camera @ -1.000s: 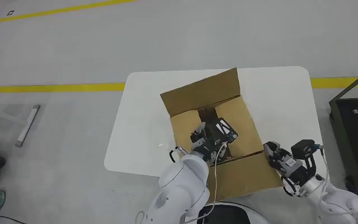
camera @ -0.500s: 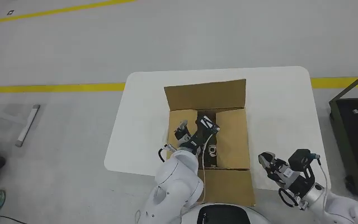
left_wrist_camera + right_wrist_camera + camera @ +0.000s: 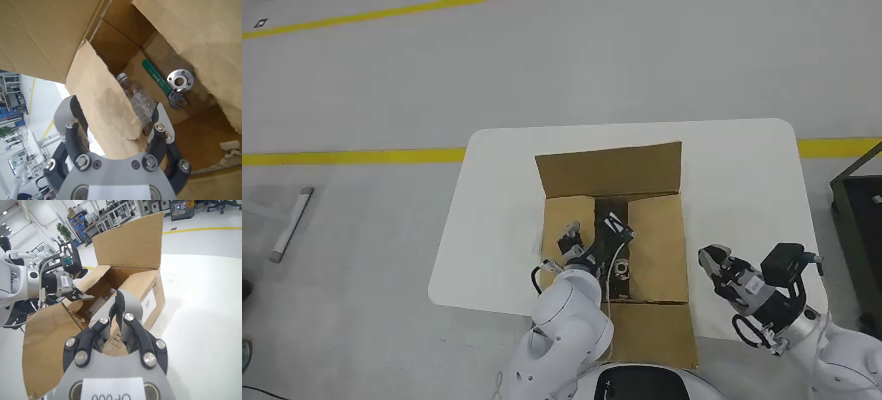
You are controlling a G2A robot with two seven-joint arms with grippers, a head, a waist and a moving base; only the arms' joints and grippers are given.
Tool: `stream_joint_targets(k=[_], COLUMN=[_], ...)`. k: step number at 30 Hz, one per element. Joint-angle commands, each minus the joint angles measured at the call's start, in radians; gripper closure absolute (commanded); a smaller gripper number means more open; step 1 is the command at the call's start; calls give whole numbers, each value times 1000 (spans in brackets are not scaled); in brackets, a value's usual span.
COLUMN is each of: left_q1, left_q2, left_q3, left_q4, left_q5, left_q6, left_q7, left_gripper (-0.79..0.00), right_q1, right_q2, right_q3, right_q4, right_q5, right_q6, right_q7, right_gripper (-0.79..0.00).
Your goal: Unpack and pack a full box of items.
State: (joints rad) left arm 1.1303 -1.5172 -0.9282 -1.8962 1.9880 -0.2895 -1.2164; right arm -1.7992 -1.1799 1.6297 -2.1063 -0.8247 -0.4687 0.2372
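1. Cardboard box sits square on the white counter. A second ago it lay skewed, so it has been swung straight, which should make reaching in to unpack easier.
2. Left claw hangs at the box mouth with its fingers spread wide apart and nothing held. A torn inner flap stands between the two fingers.
3. Just beyond this claw, partly under the flap's edge, a clear plastic bottle lies on its side on the box floor.
4. Farther from the claw, past the bottle, lies a green-handled wrench. A round metal flange rests against it near its head.
5. All three items lie inside the box, so unpacking looks barely begun.
6. Right claw has its fingers pressed together and is empty. It has drawn back from the box's near corner and now sits beside the outer wall, apart from it.
7. Beyond both claws, the far flap stands upright.
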Motion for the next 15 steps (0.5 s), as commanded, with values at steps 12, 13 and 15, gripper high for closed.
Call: stream_joint_targets(k=[12, 13, 15], left_q1=[1, 0, -2], left_q2=[-3, -4, -3], left_q3=[-46, -55, -72], left_q4=[-67, -82, -104], left_q5=[45, 46, 48], left_q6=[-22, -24, -34], left_q7=[-18, -22, -32], left_gripper=[-785, -785, -785], right_q1=[113, 116, 122], right_q2=[4, 4, 6], right_q3=[-112, -112, -113], right_q4=[75, 76, 78], right_q5=[-96, -98, -101], right_q6=[32, 33, 34], right_q7=[124, 129, 138], right_gripper=[0, 0, 0])
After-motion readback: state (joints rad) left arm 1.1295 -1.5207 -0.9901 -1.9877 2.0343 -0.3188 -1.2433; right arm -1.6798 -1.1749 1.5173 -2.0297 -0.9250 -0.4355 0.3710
